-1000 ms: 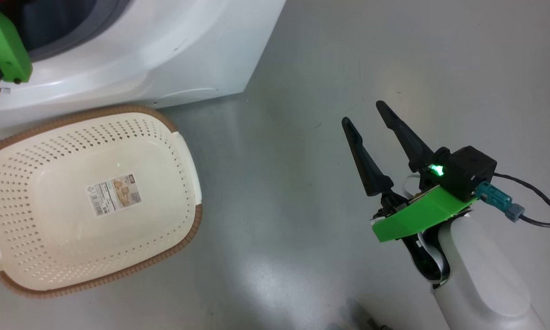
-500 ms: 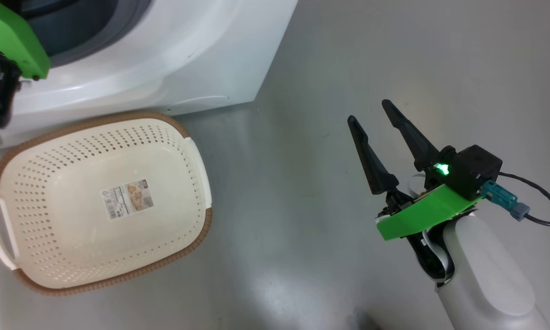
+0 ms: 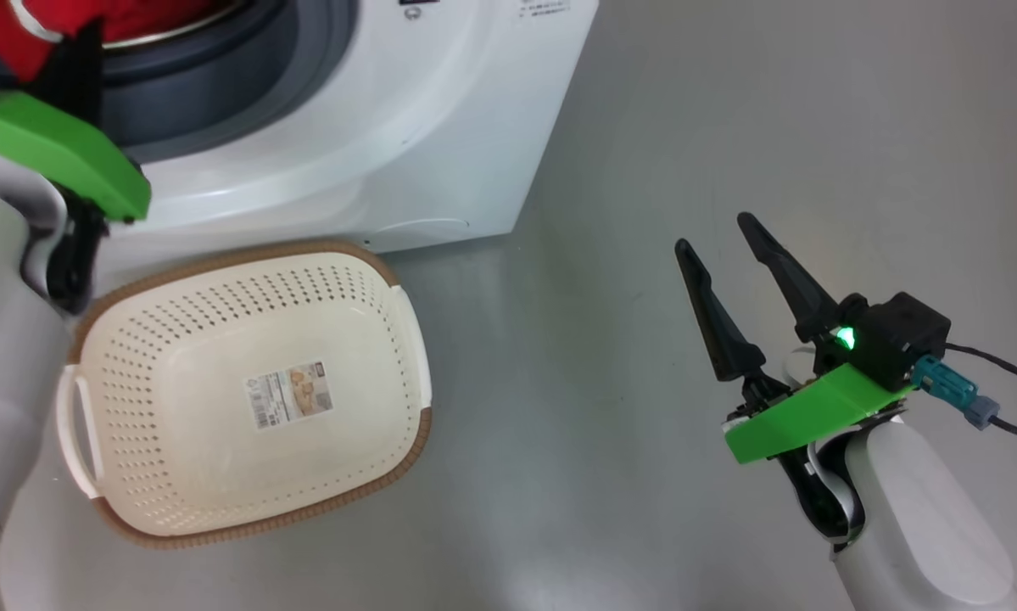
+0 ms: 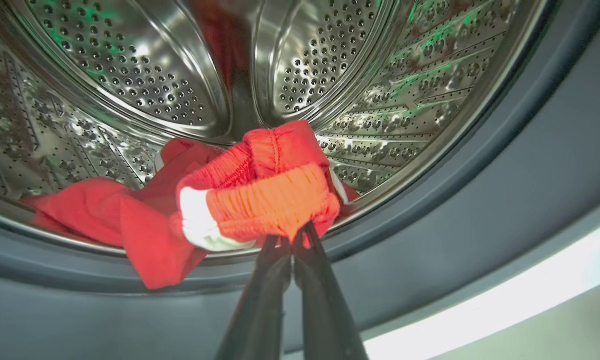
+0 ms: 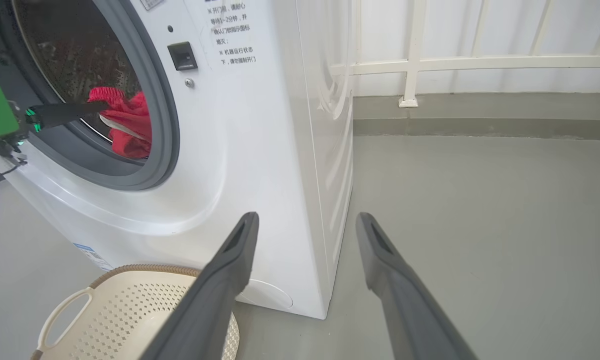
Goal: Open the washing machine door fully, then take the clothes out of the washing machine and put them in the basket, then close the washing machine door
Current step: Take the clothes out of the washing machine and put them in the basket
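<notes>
Entry: head camera had swung within the last second, bringing the washing machine mouth into frame, where the left gripper was clenched on the red clothes at the drum lip, the basket lay empty just below, and the right gripper hung splayed and idle; extraction begun, deposit pending.

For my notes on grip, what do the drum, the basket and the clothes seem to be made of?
The drum looks like polished steel: mirror-bright, with punched holes. The basket is probably moulded plastic, cream and matte, neatly perforated; its brown rim looks woven, perhaps only patterned. The clothes are soft red fabric with ribbed gathers and white trim; the fibre cannot be told.
</notes>
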